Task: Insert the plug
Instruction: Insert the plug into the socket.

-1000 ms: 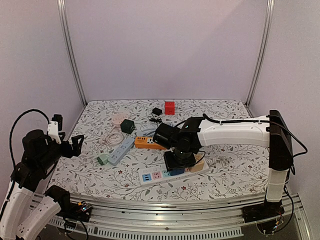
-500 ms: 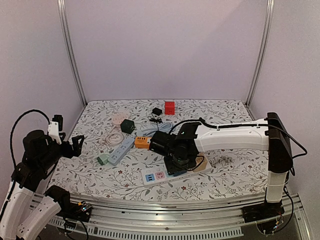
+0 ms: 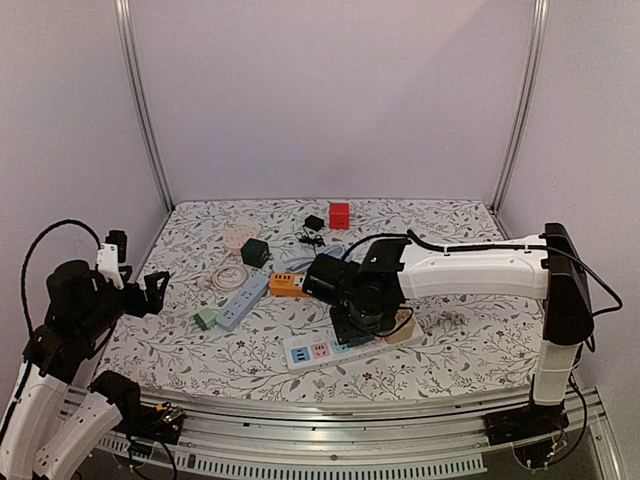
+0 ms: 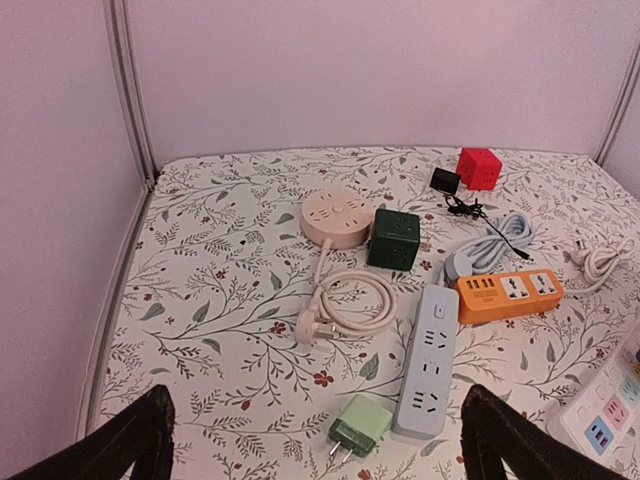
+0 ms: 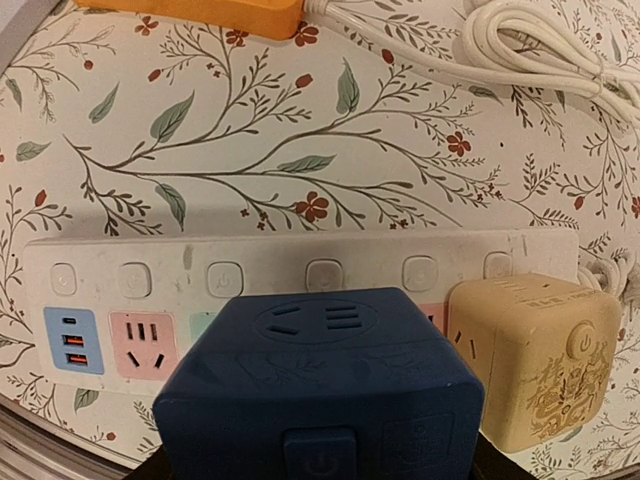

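Right tool (image 3: 353, 320) grips blue cube (image 5: 320, 380) (half-wide).

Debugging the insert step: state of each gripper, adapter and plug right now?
left gripper: open, empty.
right gripper: shut on blue cube adapter.
blue cube adapter: held over white power strip; seating unclear.
beige cube adapter: standing on the strip's end.
green plug: lying loose, unplugged.

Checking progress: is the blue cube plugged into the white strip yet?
Cannot tell: the blue cube covers part of the white strip, hiding its own pins.
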